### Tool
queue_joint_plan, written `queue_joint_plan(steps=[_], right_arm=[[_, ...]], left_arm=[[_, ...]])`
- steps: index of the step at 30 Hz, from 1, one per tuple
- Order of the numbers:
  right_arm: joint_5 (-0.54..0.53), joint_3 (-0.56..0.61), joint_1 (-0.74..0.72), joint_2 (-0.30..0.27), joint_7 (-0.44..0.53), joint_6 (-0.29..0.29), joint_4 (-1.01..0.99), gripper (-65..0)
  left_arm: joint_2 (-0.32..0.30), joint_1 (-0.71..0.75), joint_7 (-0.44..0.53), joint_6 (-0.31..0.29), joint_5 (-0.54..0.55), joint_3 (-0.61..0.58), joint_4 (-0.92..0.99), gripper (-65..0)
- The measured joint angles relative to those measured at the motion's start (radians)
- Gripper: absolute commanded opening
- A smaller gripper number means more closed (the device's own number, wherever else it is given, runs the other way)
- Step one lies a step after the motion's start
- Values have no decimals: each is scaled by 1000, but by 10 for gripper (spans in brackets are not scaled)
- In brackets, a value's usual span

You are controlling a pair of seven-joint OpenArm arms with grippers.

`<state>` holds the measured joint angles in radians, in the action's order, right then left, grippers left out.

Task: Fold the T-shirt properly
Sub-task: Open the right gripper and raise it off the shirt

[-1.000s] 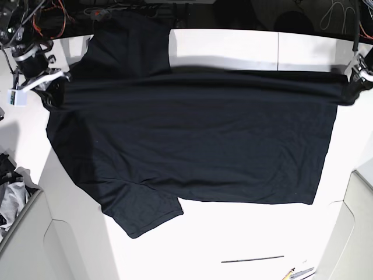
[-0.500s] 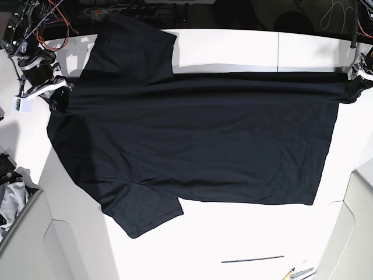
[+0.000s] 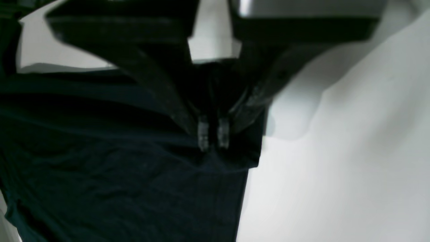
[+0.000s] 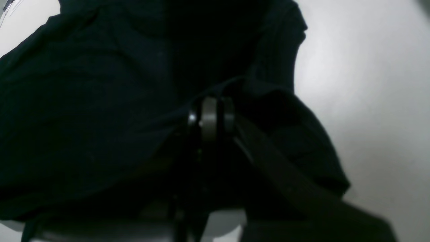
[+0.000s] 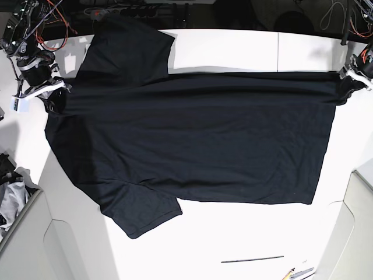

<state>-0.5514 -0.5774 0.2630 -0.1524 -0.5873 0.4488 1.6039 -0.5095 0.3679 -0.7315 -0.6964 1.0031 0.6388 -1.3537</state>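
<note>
So going left to right across the base view: the right gripper [image 5: 51, 93] sat at the far left edge of the table [image 5: 233, 49], jaws pinched down tight on the shoulder/collar end of the T-shirt [image 5: 192, 140], and its own wrist view showed the fingertips closed with black cloth bunched up around them. The shirt itself was spread across most of the white table, lying sideways, one sleeve [image 5: 125, 49] pointing toward the far edge and the other sleeve [image 5: 143, 213] toward the near edge, with the back edge pulled into a straight taut line between the two arms. Over at the far right, the left gripper [image 5: 352, 79] was likewise clamped shut on the hem corner, and the left wrist view showed the two pads together right on the fabric's edge. My read is that this was the first lengthwise fold, with the back part of the shirt already folded over toward the near side. Next move probably calls for both grippers opening to let go of that held edge and drawing away outward. As for brands or writing: nothing readable anywhere, the shirt was plain black, and the little pile of clothes [image 5: 10, 195] at the left edge showed no lettering I could make out.
</note>
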Motion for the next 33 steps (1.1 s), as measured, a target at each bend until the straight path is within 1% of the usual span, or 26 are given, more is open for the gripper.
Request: queue_joint_plan(steps=[5, 7, 8, 9, 10, 11, 12, 14, 15, 18, 19, 20, 26, 33], right_arm=[[0, 0, 0, 0, 0, 0, 0, -650], [0, 0, 0, 0, 0, 0, 0, -650], [0, 0, 0, 0, -5, 0, 0, -602], [3, 0, 0, 0, -13, 0, 0, -517], [8, 0, 0, 0, -16, -2, 0, -440], [8, -1, 0, 0, -19, -4, 0, -387], [9, -2, 0, 0, -19, -4, 0, -359], [9, -3, 0, 0, -19, -4, 0, -356], [9, -3, 0, 0, -19, -4, 0, -356], [9, -5, 0, 0, -19, -4, 0, -356], [9, -7, 0, 0, -19, -4, 2, -356], [10, -9, 0, 0, -20, -4, 10, -356], [10, -35, 3, 0, -28, -4, 102, -357], [6, -72, 3, -3, -121, -4, 234, -357]], left_arm=[[0, 0, 0, 0, -1, 0, 0, -650], [0, 0, -1, 0, -21, 0, 0, -645], [0, 0, -1, 0, -26, 0, 0, -601], [0, 0, 0, 0, -26, 0, 0, -561], [-1, 0, 0, 0, -26, 0, 0, -538], [-1, 0, 4, 0, -26, 0, 0, -534], [0, 0, 19, 0, -25, 0, 0, -534], [-1, 0, 40, 0, -23, 0, 0, -525], [-1, 0, 41, 1, -19, 0, 0, -505], [-1, 0, 40, 1, -18, 0, 0, -416], [-1, 0, 35, 4, -18, 0, 0, -394], [-3, 0, 26, 3, -18, 0, 0, -386], [-3, 0, 21, 3, -18, 6, 0, -383], [-3, -1, 21, 4, -18, 138, 0, -383]])
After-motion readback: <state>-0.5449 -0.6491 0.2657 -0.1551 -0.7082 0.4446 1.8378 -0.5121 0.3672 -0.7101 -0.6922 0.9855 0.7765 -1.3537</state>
